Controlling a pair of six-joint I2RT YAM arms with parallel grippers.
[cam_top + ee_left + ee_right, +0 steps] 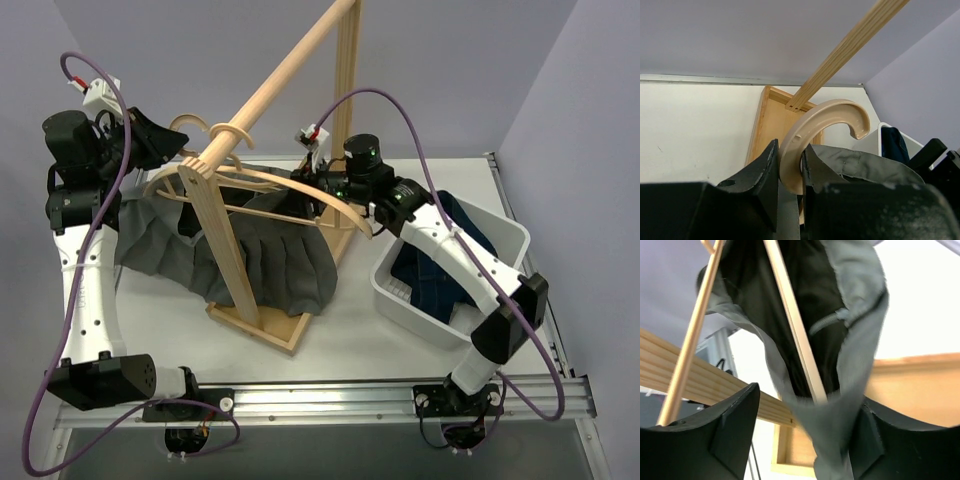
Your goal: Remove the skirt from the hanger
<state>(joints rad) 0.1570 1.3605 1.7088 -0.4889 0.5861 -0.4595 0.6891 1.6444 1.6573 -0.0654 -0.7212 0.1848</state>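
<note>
A grey pleated skirt (272, 262) hangs on a cream wooden hanger (300, 190) beside the wooden rack. My left gripper (168, 140) is at the upper left, shut on the hanger's hook. In the left wrist view my left gripper (790, 152) pinches the hook (827, 112), with skirt fabric (865, 162) lying just to its right. My right gripper (328, 186) is at the hanger's right end. In the right wrist view my right gripper (805, 435) is open, with the skirt's waistband (832, 425) and the hanger's thin bar (795, 335) between its jaws.
The wooden rack has a flat base (268, 325), a slanted post (225, 240) and a long rod (285, 70) running to the back. A white bin (500, 235) with dark blue clothing stands at the right, under my right arm.
</note>
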